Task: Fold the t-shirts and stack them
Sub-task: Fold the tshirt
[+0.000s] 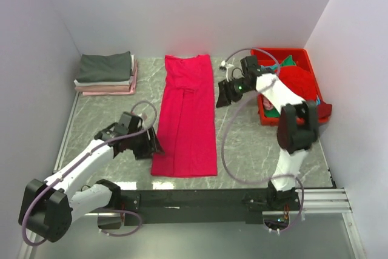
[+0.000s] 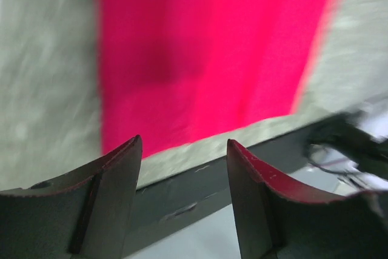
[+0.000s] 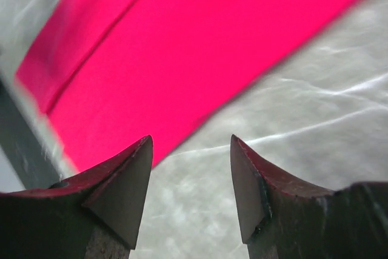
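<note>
A crimson-pink t-shirt (image 1: 187,119) lies flat in the middle of the table, folded lengthwise into a long narrow strip. It fills the upper part of the left wrist view (image 2: 212,47) and of the right wrist view (image 3: 182,40). My left gripper (image 1: 153,144) hovers open beside the strip's lower left edge, nothing between its fingers. My right gripper (image 1: 223,96) is open just right of the strip's upper half, over bare table. A stack of folded t-shirts (image 1: 106,74), dark grey on top of white and pale pink, sits at the back left.
A red plastic bin (image 1: 306,59) at the back right holds more crumpled shirts, red and teal-green, some spilling over its near rim. White walls close in the table on three sides. A black rail (image 1: 200,198) runs along the near edge.
</note>
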